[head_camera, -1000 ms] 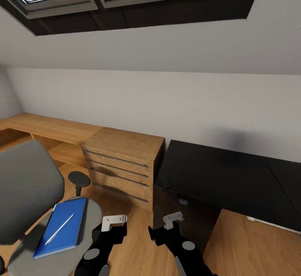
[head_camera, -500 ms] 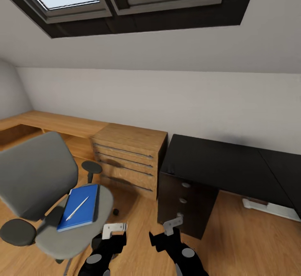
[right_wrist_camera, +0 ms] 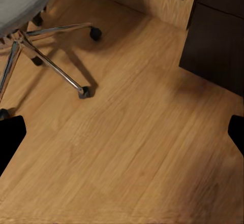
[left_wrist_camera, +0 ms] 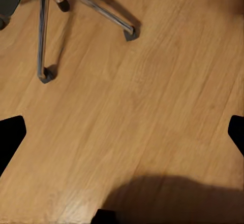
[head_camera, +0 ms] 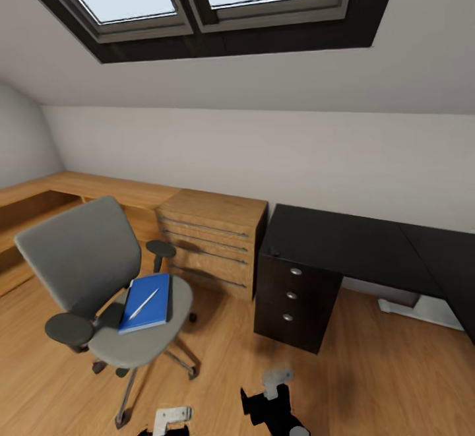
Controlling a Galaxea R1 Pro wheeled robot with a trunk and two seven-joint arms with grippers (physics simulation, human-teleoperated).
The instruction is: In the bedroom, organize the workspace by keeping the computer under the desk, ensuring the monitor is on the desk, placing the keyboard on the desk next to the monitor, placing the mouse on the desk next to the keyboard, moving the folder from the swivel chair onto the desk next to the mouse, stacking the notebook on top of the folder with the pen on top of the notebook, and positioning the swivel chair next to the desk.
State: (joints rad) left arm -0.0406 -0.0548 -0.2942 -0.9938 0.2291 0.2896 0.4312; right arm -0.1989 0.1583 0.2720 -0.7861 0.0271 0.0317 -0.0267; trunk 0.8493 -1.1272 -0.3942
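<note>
At six o'clock both grippers, left (head_camera: 173, 417) and right (head_camera: 272, 383), hang over wood floor (left_wrist_camera: 152, 107), jaws spread wide, empty. At nine o'clock, the swivel chair (head_camera: 99, 271) carries the folder (head_camera: 146, 304) with the pen (head_camera: 143, 304) atop. The desk (head_camera: 343, 248) stands at two o'clock.

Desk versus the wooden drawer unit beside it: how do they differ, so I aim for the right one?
The desk has a glossy black top and three dark drawers with round silver knobs; the wooden drawer unit is light wood with long bar handles. The desk runs on to the right, while the drawer unit joins a wooden counter on the left. Both stand against the white wall.
</note>
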